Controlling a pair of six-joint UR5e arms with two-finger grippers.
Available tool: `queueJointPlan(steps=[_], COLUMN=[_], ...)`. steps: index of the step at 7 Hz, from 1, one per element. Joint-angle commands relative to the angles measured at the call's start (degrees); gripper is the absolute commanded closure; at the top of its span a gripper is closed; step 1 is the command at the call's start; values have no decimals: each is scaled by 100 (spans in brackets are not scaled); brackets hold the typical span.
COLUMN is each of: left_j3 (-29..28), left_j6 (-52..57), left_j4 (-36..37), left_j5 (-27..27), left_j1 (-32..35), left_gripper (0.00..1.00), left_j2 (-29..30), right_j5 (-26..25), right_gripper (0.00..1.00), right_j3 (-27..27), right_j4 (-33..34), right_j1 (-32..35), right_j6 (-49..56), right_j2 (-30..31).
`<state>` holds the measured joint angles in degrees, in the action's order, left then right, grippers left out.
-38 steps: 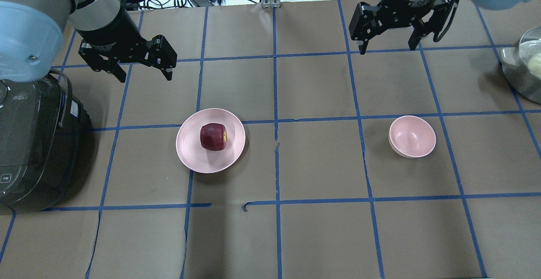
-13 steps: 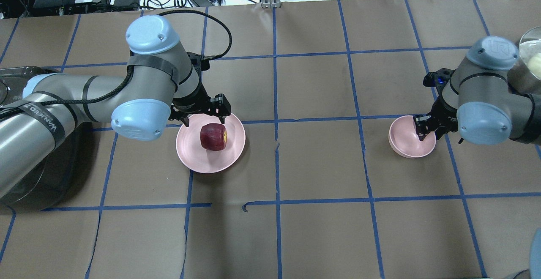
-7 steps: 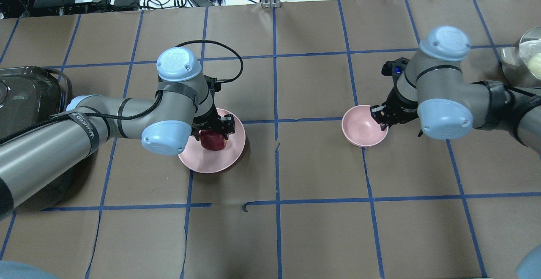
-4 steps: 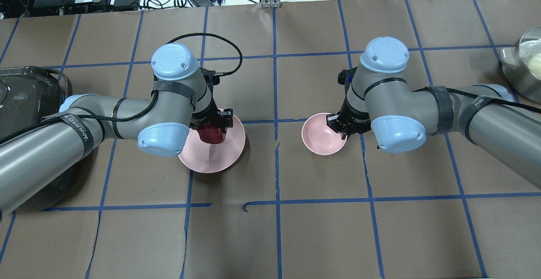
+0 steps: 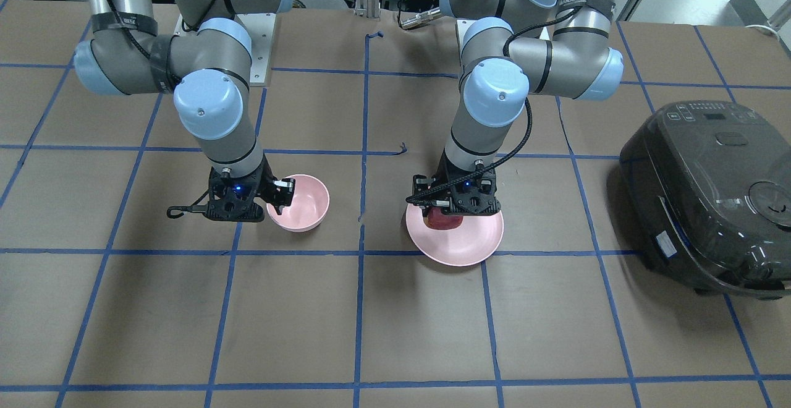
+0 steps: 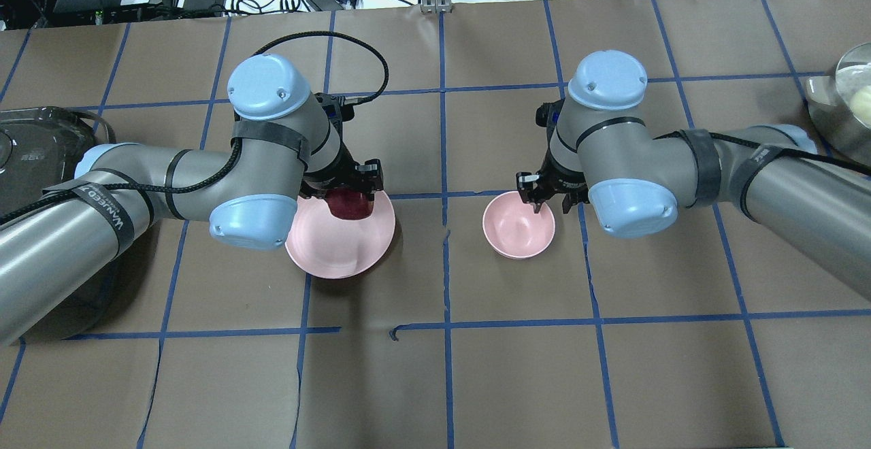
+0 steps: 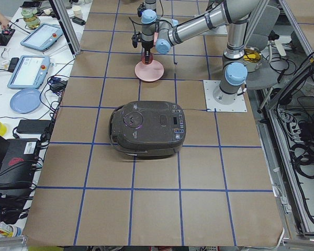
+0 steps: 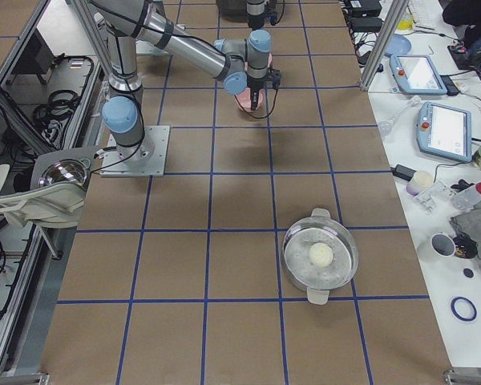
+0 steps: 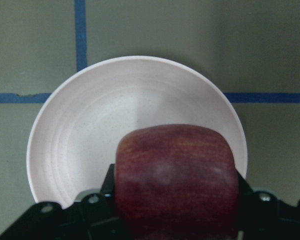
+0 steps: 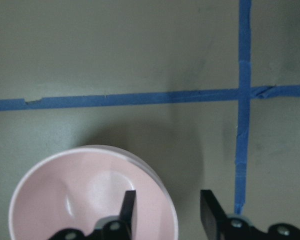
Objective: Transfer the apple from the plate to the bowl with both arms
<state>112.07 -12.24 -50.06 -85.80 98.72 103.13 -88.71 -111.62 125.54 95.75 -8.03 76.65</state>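
The dark red apple [image 6: 351, 205] is held in my left gripper [image 6: 351, 198], which is shut on it just above the far part of the wide pink plate [image 6: 340, 253]. In the left wrist view the apple [image 9: 175, 175] fills the space between the fingers, with the plate [image 9: 90, 130] below. The front view shows the apple [image 5: 442, 220] over the plate [image 5: 462, 246]. The small pink bowl [image 6: 518, 228] stands right of the table's centre. My right gripper [image 6: 541, 197] is open over the bowl's far right rim. In the right wrist view its fingers [image 10: 129, 205] straddle the rim of the bowl [image 10: 80, 195].
A dark rice cooker [image 6: 34, 156] stands at the table's left end, on the right in the front view [image 5: 710, 191]. A metal pot [image 6: 844, 109] holding a pale ball sits at the far right. Cables and devices lie beyond the table's far edge.
My left gripper came down, shut on the apple and raised it slightly off the plate. My right gripper dragged the bowl left towards the centre by its rim, then opened.
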Motion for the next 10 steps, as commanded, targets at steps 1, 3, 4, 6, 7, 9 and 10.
queueJointPlan(steps=[1, 3, 4, 6, 7, 9, 10], left_j3=[-71, -562, -764, -1238, -1354, -1355, -1355], left_j6=[-870, -1960, -2175, -2940, -3125, -3241, -3433], left_j4=[153, 567, 593, 681, 690, 690, 690], left_j5=[291, 432, 424, 406, 363, 240, 239], left_j1=[416, 1172, 1497, 1894, 2053, 2282, 2335], left_gripper=[100, 100, 100, 100, 100, 100, 100], left_j2=[144, 346, 522, 935, 1128, 1393, 1446], right_j5=[-182, -393, -376, -410, -428, -428, -437], right_gripper=[0, 0, 0, 0, 0, 0, 0], right_j3=[1093, 1912, 2211, 2311, 2311, 2320, 2320], right_j4=[-1269, -2485, -3030, -3193, -3333, -3326, -3317], right_j1=[-4, -13, 4, -48, -57, -57, -83], right_j6=[-5, -14, -14, -5, -5, 3, 12], right_j2=[323, 761, 964, 1010, 1071, 1115, 1115])
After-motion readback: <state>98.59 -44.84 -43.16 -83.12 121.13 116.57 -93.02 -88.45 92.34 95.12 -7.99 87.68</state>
